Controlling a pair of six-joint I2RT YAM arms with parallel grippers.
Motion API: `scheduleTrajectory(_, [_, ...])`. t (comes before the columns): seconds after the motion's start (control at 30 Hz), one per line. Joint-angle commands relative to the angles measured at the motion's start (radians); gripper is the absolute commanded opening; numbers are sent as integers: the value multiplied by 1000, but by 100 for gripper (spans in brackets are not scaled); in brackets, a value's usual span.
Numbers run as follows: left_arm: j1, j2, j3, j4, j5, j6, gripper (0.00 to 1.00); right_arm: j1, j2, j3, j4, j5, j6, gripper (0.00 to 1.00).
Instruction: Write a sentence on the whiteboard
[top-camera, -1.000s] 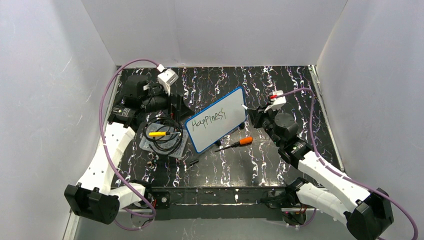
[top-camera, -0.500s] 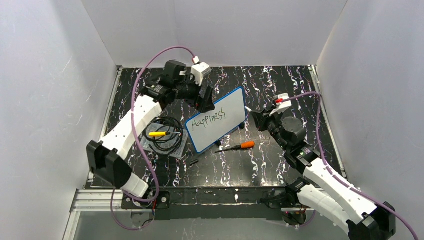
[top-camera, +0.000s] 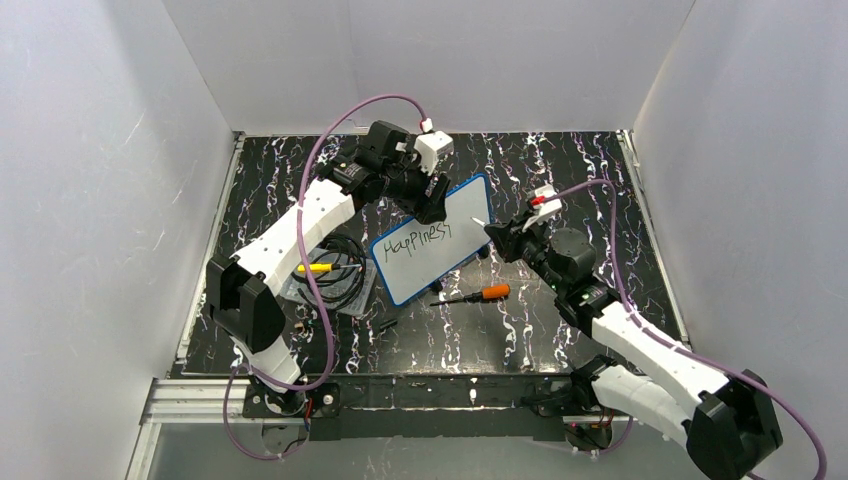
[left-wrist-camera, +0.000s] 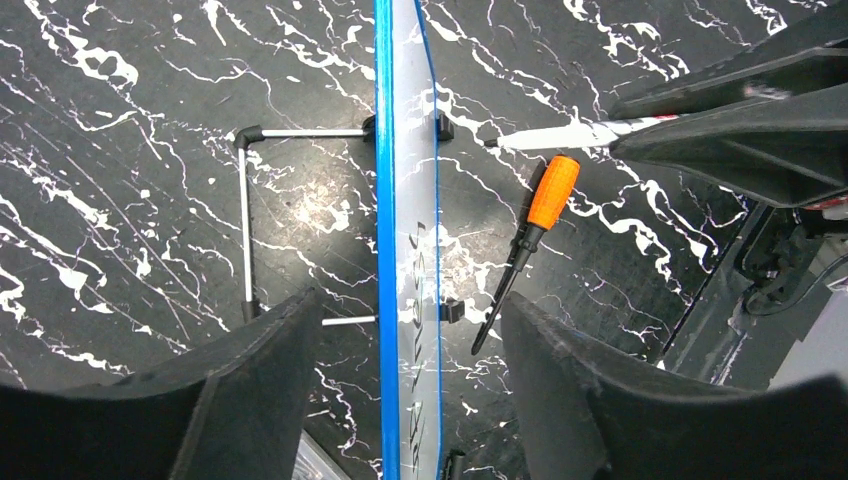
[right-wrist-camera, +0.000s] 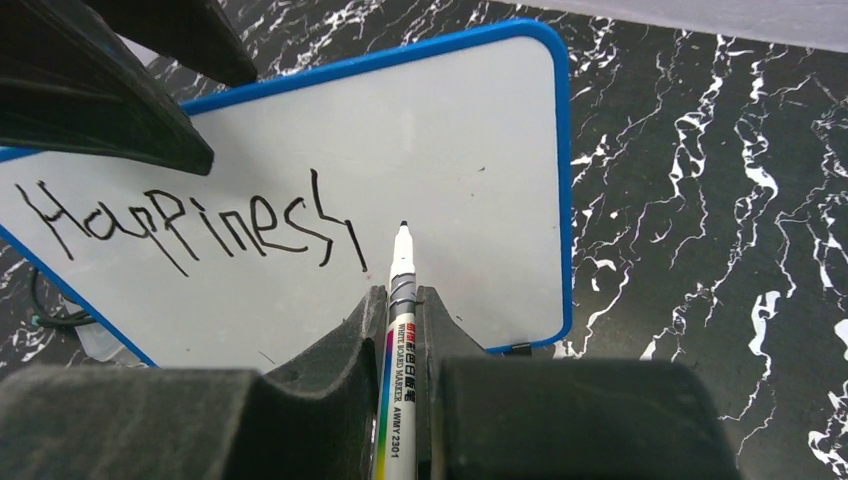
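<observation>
Left tool (top-camera: 437, 208) has swung astride the whiteboard (top-camera: 440, 245), open; right tool (right-wrist-camera: 400, 305) grips marker (right-wrist-camera: 402, 258)

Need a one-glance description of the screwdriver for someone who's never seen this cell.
On the black marbled table, find the blue-rimmed whiteboard propped at the centre. The screwdriver lies flat just in front of it, on the near side. Its orange handle and thin black shaft set it apart; the small tool among the cables to the left is yellow.
</observation>
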Motion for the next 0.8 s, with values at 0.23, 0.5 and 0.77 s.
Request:
scheduleTrajectory(0.23, [-29,-20,-41,26,-93,98,41,-11,85,50,169,-31,-25,1])
scheduleTrajectory(0.5, [-52,-43,-87,49,-124,144,27,-11,135,61,202,2,-21,1])
scheduleTrajectory(0.77, [-64,-53,-116,57,-116,182,7,-11,162,69,224,14,-24,1])
